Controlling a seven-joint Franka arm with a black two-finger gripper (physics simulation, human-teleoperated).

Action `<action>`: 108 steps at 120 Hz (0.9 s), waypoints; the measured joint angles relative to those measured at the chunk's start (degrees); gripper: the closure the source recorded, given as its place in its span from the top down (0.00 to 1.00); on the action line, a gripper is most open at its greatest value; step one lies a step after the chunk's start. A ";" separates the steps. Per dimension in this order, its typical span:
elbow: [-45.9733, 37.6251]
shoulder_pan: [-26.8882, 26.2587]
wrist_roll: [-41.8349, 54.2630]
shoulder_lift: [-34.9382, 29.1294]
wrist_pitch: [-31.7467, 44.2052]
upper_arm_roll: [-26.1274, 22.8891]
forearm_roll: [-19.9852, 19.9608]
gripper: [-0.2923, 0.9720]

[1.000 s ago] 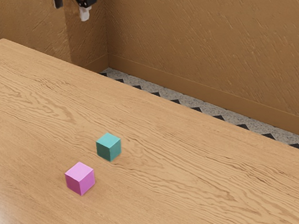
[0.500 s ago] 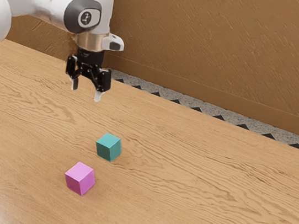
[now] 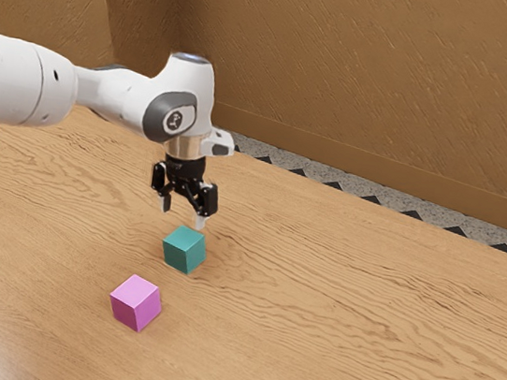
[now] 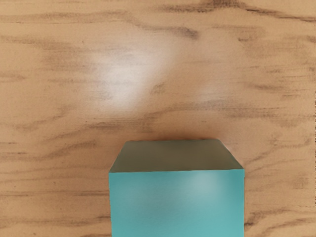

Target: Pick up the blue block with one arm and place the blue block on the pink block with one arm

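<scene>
Finding 1, tool. The gripper [image 3: 183, 215] hangs just above the blue block [image 3: 184, 248], pointing straight down. Its fingers stand apart with nothing between them, and neither touches the block as far as the exterior view shows. The arm reaches in from the exterior view's left. This posture suits a top-down grasp: jaws spread wider than the block and centred over it, ready to descend.

Finding 2, task object. The blue block, which renders closer to teal, sits flat on the table [image 3: 359, 309], roughly mid-table. In the wrist view the block [image 4: 177, 197] lies directly under the hand, with bare table [image 4: 74, 123] beyond it. It has not been lifted.

Finding 3, target. The pink block [image 3: 136, 302] rests flat on the table, nearer than the blue block and toward the exterior view's left. The two are near each other but clearly apart, leaving room for the fingers to come down beside the blue block.

Finding 4, orientation. The blue block is a cube and has no long axis, so any opposing pair of side faces will serve. In the exterior view one vertical edge points toward the near side, so it stands turned to the table's edges. In the wrist view its top edge runs square across the frame, which suggests the hand is aligned with its faces.

Assessment: approach stage, grasp not yet made.
</scene>
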 joint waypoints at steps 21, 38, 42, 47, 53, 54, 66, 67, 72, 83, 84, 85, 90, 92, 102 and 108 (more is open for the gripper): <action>0.06 0.07 0.80 1.65 2.26 -0.15 -0.02 0.77; 0.06 -0.17 1.31 2.92 3.38 -0.17 -0.17 0.77; 0.06 -0.26 1.42 3.21 3.61 -0.16 -0.23 0.77; 0.02 -0.47 1.54 3.41 3.85 -0.15 -0.32 0.77; -0.18 -0.53 1.67 3.69 4.13 -0.11 -0.36 0.77; -0.26 -0.54 1.70 3.75 4.19 -0.10 -0.37 0.77; -0.98 -0.52 1.93 4.07 4.90 0.00 -0.40 0.77; -1.04 -0.48 1.95 4.09 4.96 0.01 -0.39 0.77; -1.39 -0.27 2.04 4.24 5.27 0.02 -0.35 0.77; -2.47 -0.01 2.22 4.41 6.06 0.10 -0.27 0.77; -2.63 -0.02 2.24 4.40 6.17 0.11 -0.26 0.77; -2.82 -0.05 2.25 4.38 6.30 0.14 -0.25 0.77; -3.84 -0.16 2.33 4.21 6.96 0.42 -0.22 0.77; -4.15 -0.20 2.36 4.13 7.21 0.53 -0.20 0.77; -4.84 -0.27 2.50 4.02 8.21 0.76 -0.13 0.77; -4.92 -0.28 2.57 4.00 8.65 0.80 -0.06 0.76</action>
